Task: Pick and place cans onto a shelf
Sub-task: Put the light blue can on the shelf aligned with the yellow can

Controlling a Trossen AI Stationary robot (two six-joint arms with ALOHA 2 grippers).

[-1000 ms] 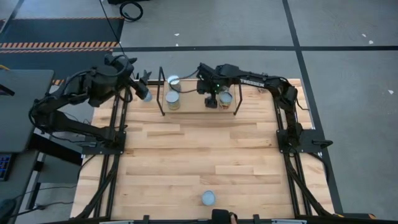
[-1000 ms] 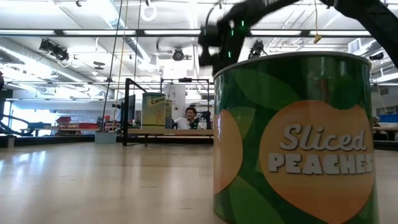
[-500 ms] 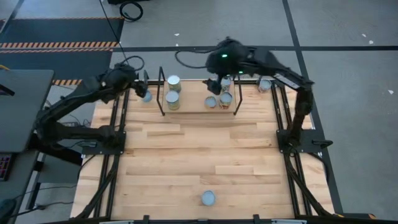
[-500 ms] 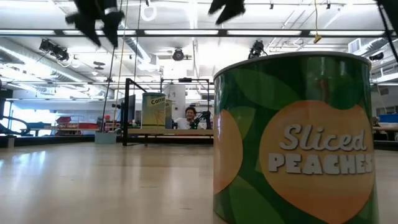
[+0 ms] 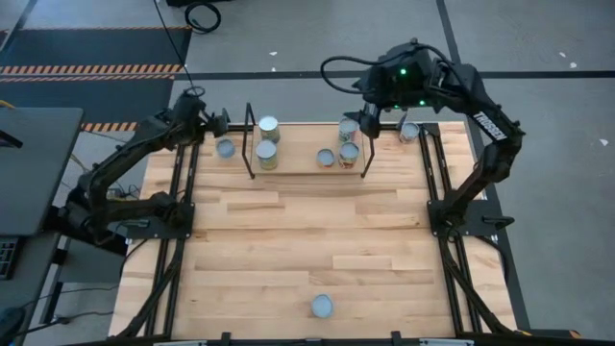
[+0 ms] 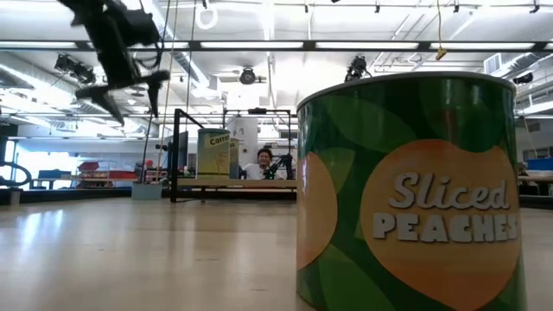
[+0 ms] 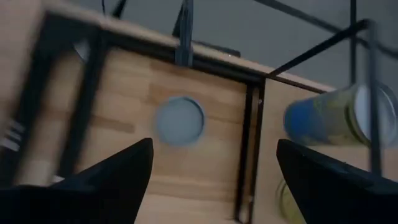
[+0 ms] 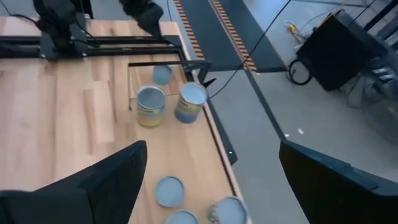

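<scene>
Both arms: matte black, jointed tubular links on black metal rail mounts.

Right arm: white lettering along the long link; small green lights lit on the housing just behind the right tool; a black cable loops out from that housing.

Left arm: same black build, thin cables running along the links up to the left tool.

Fingers: dark, flat, wedge-shaped, tapering to points; the right tool's fingers look the same.
</scene>
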